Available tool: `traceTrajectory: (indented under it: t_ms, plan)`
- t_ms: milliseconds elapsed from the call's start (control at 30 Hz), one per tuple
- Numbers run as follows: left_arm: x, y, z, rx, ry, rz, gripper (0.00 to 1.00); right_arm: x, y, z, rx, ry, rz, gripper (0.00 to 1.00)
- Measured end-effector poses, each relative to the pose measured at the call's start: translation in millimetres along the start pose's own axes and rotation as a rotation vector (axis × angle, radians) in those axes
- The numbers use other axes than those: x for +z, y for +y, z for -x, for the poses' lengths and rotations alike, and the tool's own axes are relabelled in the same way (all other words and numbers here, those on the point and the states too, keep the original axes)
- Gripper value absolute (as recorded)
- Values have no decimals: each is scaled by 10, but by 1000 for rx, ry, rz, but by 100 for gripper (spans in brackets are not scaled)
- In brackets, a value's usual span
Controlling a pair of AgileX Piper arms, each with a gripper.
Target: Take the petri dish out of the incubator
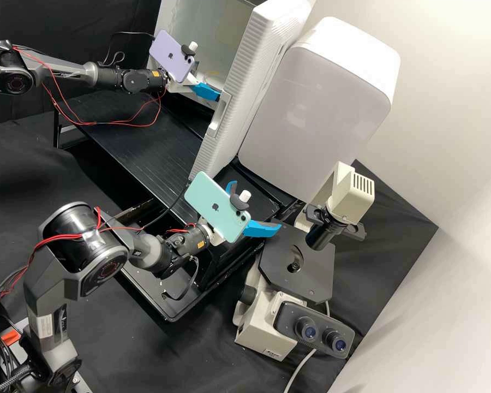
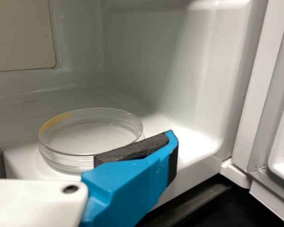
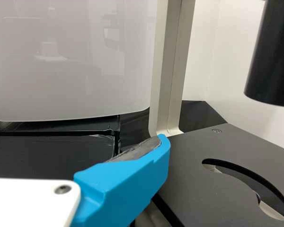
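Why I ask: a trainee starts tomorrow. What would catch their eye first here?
The white incubator at the back, door open, strikes first, with a clear petri dish on its floor beside the left gripper. A microscope stands at the front right, the right gripper close by it.

We saw the petri dish (image 2: 91,137) resting on the floor inside the incubator (image 2: 180,71), just ahead of the left end effector (image 1: 206,90) and near the chamber's front edge. The open door (image 1: 245,93) stood just beside that end effector, between it and the right end effector (image 1: 259,215). The right end effector hung above the bench (image 1: 142,147), with the microscope (image 1: 297,267) stage just ahead of it and a separate closed white appliance beyond.
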Motion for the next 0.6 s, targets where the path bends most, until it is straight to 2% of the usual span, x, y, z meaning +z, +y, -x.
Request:
traceTrajectory:
  t_ms: [67, 100, 600]
  plan:
    - [-1, 1, 0, 1, 1, -4, 100, 0, 0, 0, 0, 0, 0, 100]
    - [-1, 1, 0, 1, 1, -6, 0, 0, 0, 0, 0, 0, 0, 100]
    - [-4, -32, -46, 11, 16, -10, 0, 0, 0, 0, 0, 0, 0, 100]
